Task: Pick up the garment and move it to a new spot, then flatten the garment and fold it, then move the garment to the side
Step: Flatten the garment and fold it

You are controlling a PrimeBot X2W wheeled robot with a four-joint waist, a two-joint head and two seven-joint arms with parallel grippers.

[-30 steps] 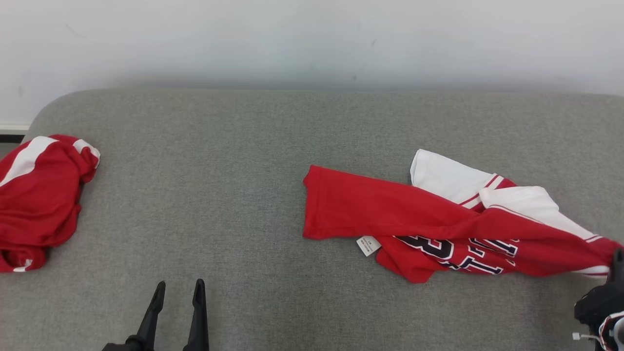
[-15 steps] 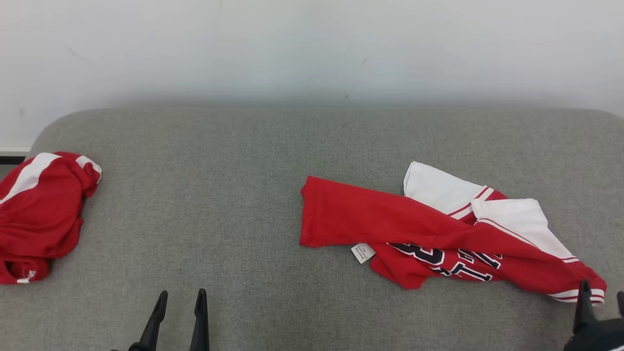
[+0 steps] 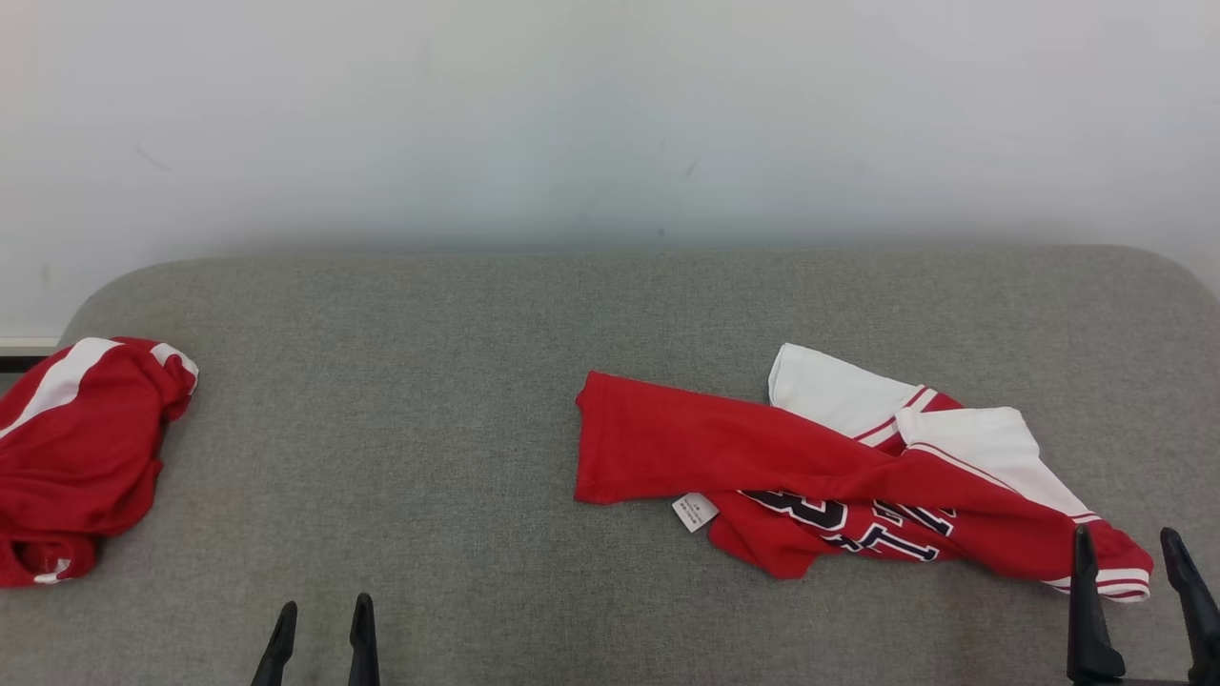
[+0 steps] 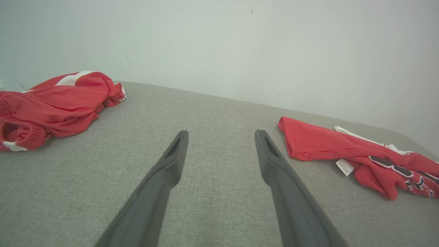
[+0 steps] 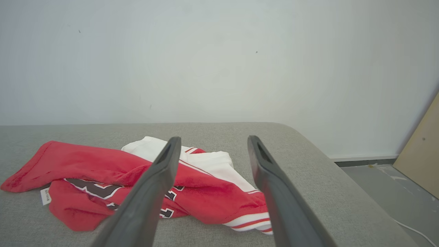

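Note:
The garment (image 3: 724,448) is a red and white jersey with dark lettering. It lies crumpled on the right half of the grey cushioned surface (image 3: 429,381), with a white label at its near edge. My right gripper (image 3: 1125,538) is open just in front of the jersey's striped cuff (image 3: 1110,579) and holds nothing. In the right wrist view the garment (image 5: 85,161) lies beyond and under the spread fingers of the right gripper (image 5: 212,139). At the lower left my left gripper (image 3: 324,610) is open over bare cushion. The left wrist view shows the left gripper (image 4: 221,133) with the garment (image 4: 319,144) off to its right.
A second red and white garment (image 3: 76,457) lies bunched at the cushion's left edge, also seen in the left wrist view (image 4: 58,103). A pale wall (image 3: 610,124) runs behind. Past the cushion's rounded right end are the floor (image 5: 377,192), a wooden board (image 5: 420,147) and a white cable (image 5: 415,231).
My right gripper opened and let go of the garment's cuff, which now lies on the cushion. The camera tilted, so the whole picture shifted down.

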